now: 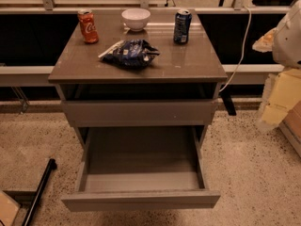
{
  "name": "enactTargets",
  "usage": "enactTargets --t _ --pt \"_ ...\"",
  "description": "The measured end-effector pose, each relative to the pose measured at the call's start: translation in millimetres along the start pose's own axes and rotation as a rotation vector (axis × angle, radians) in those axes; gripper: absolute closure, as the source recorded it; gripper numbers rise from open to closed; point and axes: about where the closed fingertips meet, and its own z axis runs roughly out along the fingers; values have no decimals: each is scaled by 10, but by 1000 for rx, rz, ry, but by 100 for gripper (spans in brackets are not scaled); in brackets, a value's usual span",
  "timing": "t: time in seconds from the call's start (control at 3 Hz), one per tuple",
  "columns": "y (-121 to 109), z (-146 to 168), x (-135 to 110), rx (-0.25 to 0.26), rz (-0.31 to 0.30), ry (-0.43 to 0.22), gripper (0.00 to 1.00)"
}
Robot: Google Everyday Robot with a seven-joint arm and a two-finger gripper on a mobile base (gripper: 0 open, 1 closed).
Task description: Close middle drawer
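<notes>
Middle drawer open, boxy matte grey; gripper in view.

One robot part in shot: white rounded plastic arm shell, cut off by the right edge near the top. Surface is smooth and plain, curved like a dome, shading to pale grey along the lower side. Can't tell seams, screws or markings on it. The gripper is in frame too.
</notes>
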Motion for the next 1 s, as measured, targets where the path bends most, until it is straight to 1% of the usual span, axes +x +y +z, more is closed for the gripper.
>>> enactTargets --t 0.33,0.67,1.0 --pt "0 0 0 0 0 0 0" --pt "-6 -23 -12 10 -1 -3 18" --pt "35 252 31 -22 -16 -44 41"
